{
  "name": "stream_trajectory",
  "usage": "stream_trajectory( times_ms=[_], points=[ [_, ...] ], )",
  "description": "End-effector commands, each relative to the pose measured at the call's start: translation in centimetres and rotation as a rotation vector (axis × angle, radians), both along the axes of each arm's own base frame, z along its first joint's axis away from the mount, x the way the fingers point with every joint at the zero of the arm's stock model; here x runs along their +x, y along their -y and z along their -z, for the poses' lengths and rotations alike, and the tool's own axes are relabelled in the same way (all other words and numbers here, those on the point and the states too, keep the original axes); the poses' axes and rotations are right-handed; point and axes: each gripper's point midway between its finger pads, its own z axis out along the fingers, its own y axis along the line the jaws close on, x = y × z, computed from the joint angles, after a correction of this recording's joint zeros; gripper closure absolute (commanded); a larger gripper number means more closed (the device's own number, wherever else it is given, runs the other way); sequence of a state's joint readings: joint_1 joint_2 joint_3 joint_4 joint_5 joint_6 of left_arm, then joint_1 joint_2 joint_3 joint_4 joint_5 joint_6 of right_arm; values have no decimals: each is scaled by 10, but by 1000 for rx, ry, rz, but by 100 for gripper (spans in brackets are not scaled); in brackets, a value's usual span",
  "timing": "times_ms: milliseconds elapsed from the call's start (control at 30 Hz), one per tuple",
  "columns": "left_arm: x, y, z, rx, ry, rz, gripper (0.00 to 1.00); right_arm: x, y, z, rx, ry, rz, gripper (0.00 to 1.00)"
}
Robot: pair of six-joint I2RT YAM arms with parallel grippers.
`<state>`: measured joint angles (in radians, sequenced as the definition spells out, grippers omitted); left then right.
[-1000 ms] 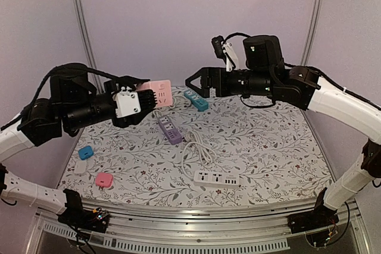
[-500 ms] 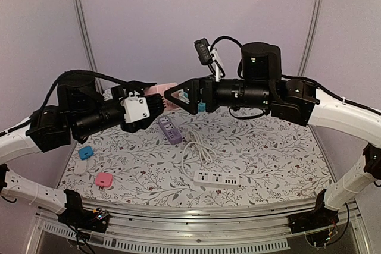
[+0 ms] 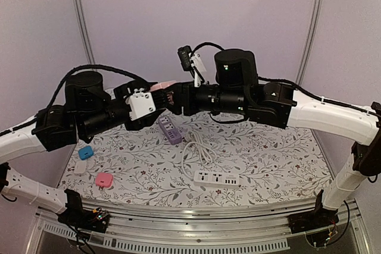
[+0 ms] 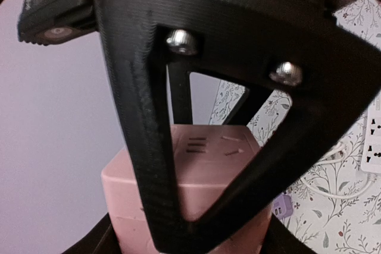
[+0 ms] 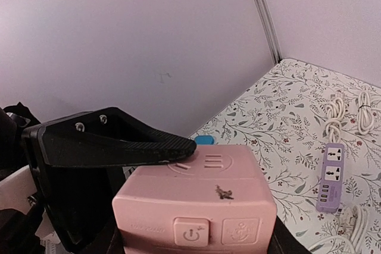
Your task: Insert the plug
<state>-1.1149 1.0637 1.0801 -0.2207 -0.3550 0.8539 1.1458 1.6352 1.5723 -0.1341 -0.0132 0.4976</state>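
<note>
A pink socket cube [image 3: 162,85] hangs in the air above the back of the table, between the two arms. My left gripper [image 3: 159,98] is shut on it from the left; in the left wrist view the cube [image 4: 208,162] sits between my own fingers, partly behind the right gripper's black triangular finger [image 4: 143,117]. My right gripper [image 3: 173,97] has closed on the cube from the right. In the right wrist view the cube [image 5: 196,200] fills the gap between my fingers, with the left finger [image 5: 119,144] lying on its top. The plug is out of view.
On the floral table [image 3: 268,147] lie a purple power strip [image 3: 169,129], a coiled white cord [image 3: 199,147] and a white power strip [image 3: 217,178]. Near the left edge sit small blue [image 3: 85,152], white [image 3: 80,167] and pink [image 3: 104,179] adapters.
The right arm has swung left to the cube and its jaws have narrowed from wide open onto it. The left arm has shifted slightly right, still holding the cube.
</note>
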Motion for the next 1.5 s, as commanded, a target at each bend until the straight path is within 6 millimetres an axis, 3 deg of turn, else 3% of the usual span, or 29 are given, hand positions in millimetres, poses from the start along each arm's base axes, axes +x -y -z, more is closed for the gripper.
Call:
stream_trajectory(
  times_ms=[0, 100, 133, 167, 200, 233, 267, 367, 533, 667, 833, 900, 967, 1100, 1200, 1300, 1467],
  points=[
    [-6, 9, -25, -89, 35, 37, 100, 13, 1, 8, -11, -36, 79, 72],
    [-7, 7, -22, -84, 28, 33, 100, 15, 10, 10, -34, -27, 104, 100],
    [-8, 5, -21, -85, 20, 34, 98, 16, 14, 12, -51, -29, 107, 100],
    [-9, 5, -20, -87, 7, 36, 77, 16, 19, 11, -62, -27, 99, 100],
    [-12, 3, -20, -94, -9, 42, 49, 16, 21, 10, -73, -26, 70, 100],
    [-14, 1, -19, -96, -25, 51, 12, 11, 23, 10, -85, -43, 6, 100],
    [-19, -1, -18, -97, -41, 66, 2, 8, 27, 9, -98, -59, -58, 100],
    [-34, -11, -9, -86, -103, 112, 0, -13, 44, 15, -166, -96, -298, 100],
    [-59, -30, 29, -44, -281, 171, 1, -54, 85, 31, -278, -22, -590, 100],
    [-57, -38, 50, -49, -323, 143, 0, -61, 106, 37, -367, 69, -649, 100],
    [-53, -48, 68, -69, -341, 104, 1, -61, 119, 56, -485, 41, -649, 100],
    [-53, -52, 76, -80, -353, 90, 0, -44, 121, 69, -555, 20, -566, 100],
    [-49, -57, 83, -97, -360, 59, 0, -13, 126, 82, -651, -24, -377, 100],
    [-41, -67, 96, -127, -381, -4, 0, 23, 139, 125, -732, -328, -10, 100],
    [-39, -71, 105, -142, -398, -28, 0, 27, 150, 152, -709, -470, 213, 100],
    [-42, -72, 115, -148, -421, -26, 0, 27, 169, 155, -670, -522, 374, 100],
    [-43, -75, 124, -162, -430, -31, 0, 18, 171, 170, -624, -585, 457, 100]
  ],
)
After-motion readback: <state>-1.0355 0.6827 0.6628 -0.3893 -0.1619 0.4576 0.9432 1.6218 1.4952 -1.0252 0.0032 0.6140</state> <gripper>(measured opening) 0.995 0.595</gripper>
